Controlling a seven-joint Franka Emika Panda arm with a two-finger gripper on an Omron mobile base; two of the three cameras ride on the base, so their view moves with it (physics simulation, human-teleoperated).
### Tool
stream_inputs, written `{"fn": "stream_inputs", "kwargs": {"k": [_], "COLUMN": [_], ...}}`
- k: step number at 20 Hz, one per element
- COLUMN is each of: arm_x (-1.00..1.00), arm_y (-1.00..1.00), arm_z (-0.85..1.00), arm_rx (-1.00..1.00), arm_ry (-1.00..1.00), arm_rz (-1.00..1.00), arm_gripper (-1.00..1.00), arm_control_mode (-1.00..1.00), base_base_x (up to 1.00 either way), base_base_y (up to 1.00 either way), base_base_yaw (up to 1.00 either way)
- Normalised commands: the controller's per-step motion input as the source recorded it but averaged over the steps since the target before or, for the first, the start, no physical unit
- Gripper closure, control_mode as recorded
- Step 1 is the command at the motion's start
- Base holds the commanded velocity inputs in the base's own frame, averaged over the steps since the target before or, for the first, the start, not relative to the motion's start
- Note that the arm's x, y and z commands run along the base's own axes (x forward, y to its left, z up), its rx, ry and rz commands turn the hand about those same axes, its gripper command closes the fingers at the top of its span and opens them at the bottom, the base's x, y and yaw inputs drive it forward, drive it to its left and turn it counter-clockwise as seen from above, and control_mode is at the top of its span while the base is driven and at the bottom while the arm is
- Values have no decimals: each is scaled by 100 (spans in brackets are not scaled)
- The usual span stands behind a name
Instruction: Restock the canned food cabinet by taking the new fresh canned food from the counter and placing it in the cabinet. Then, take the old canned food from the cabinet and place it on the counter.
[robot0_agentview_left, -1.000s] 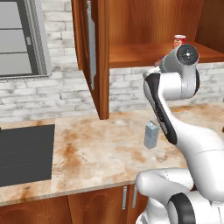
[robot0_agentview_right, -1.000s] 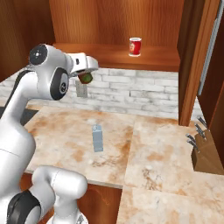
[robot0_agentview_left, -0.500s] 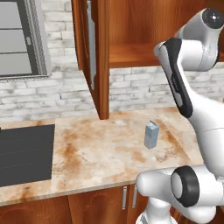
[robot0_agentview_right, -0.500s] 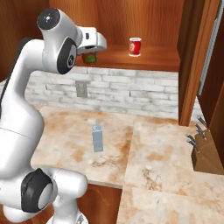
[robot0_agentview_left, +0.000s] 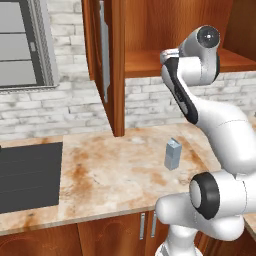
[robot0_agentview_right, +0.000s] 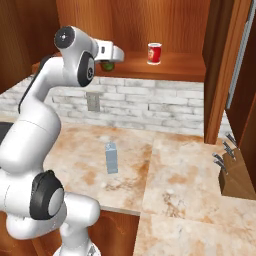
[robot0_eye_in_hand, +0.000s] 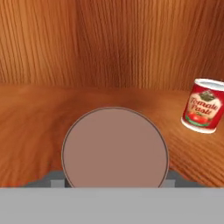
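The pincer (robot0_agentview_right: 111, 59) reaches over the cabinet shelf (robot0_agentview_right: 175, 70) with its fingers clamped on the new fresh canned food (robot0_agentview_right: 107, 64), a dark can with a green mark. In the hand view that can's flat brown end (robot0_eye_in_hand: 115, 146) sits at 6 o'clock, above the wooden shelf boards. The old canned food (robot0_eye_in_hand: 204, 106), red-sided with a tomato label, stands upright on the shelf at about 2 o'clock from it, well apart. Below, on the marble tabletop (robot0_agentview_left: 110, 175), a grey-blue carton (robot0_agentview_left: 172, 154) stands upright, and a knife block (robot0_agentview_right: 238, 171) sits at the far right.
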Motion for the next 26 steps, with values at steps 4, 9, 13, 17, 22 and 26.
{"fn": "stream_inputs", "kwargs": {"k": [4,9,13,17,22,26], "arm_x": [81,47,12,36,36,-86], "arm_y": [0,0,0,0,0,-33], "arm_z": [3,-29,0,0,0,25], "arm_rx": [7,0,0,0,0,1], "arm_ry": [0,-1,-2,-1,-6,-17], "arm_rz": [-10,-1,0,-2,-3,-5], "arm_gripper": [100,-100,-100,-100,-100,-100], "arm_control_mode": [-100,-100,-100,-100,-100,-100], "base_base_x": [0,0,0,0,0,0], "base_base_y": [0,0,0,0,0,0], "base_base_yaw": [0,0,0,0,0,0]}}
